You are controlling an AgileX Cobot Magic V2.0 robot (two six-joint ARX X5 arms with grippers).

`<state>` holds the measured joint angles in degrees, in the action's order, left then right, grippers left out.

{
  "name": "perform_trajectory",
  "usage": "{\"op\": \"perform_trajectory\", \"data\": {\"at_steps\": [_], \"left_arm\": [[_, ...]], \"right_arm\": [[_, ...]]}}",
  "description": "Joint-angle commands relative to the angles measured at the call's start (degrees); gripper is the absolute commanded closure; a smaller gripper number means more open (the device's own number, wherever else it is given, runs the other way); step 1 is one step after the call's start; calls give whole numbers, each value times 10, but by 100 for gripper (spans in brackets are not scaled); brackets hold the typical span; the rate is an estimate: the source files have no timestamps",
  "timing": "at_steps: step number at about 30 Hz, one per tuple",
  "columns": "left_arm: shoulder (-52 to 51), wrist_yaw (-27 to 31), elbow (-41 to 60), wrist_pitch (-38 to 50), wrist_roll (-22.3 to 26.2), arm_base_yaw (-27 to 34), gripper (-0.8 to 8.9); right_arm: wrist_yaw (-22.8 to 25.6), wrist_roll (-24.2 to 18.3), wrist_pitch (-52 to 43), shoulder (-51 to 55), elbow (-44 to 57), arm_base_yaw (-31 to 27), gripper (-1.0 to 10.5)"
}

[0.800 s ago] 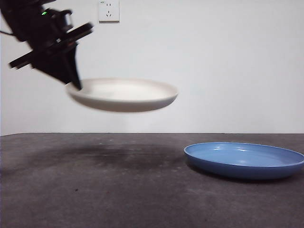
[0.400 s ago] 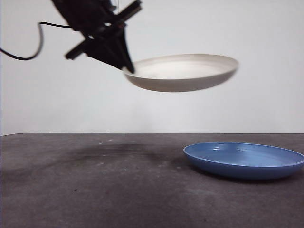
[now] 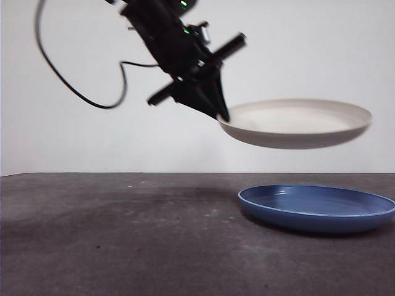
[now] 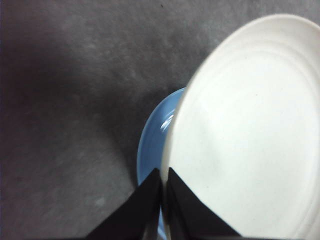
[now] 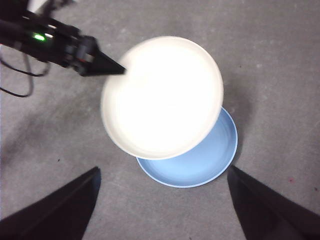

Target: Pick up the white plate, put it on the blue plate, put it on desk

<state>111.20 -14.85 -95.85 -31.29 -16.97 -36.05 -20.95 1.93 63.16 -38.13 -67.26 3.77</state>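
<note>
My left gripper [image 3: 221, 115] is shut on the near rim of the white plate [image 3: 296, 123] and holds it level in the air. The plate hangs above the blue plate [image 3: 318, 207], which lies on the desk [image 3: 123, 240] at the right. In the left wrist view the white plate [image 4: 250, 140] covers most of the blue plate [image 4: 152, 145], and my jaws [image 4: 162, 180] pinch its edge. From the right wrist camera, high above, the white plate [image 5: 162, 97] overlaps the blue plate [image 5: 200, 160]. My right gripper [image 5: 162, 200] is open, far from both.
A black cable [image 3: 74, 86] loops down behind the left arm. A pale wall [image 3: 308, 49] rises behind the desk.
The left arm has carried the white plate to the right, from above the bare desk to above the blue plate, and a little lower than half a second ago.
</note>
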Motion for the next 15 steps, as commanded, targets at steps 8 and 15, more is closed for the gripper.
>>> {"op": "perform_trajectory", "data": {"at_steps": [8,15], "left_arm": [[121,18,-100,-30,-4,-23,799],[155,18,-104,-39,-4,-30,799]], "right_arm": [[5,4,18,5,-11,2,539],[30,2,19,5,-11,2,539]]}}
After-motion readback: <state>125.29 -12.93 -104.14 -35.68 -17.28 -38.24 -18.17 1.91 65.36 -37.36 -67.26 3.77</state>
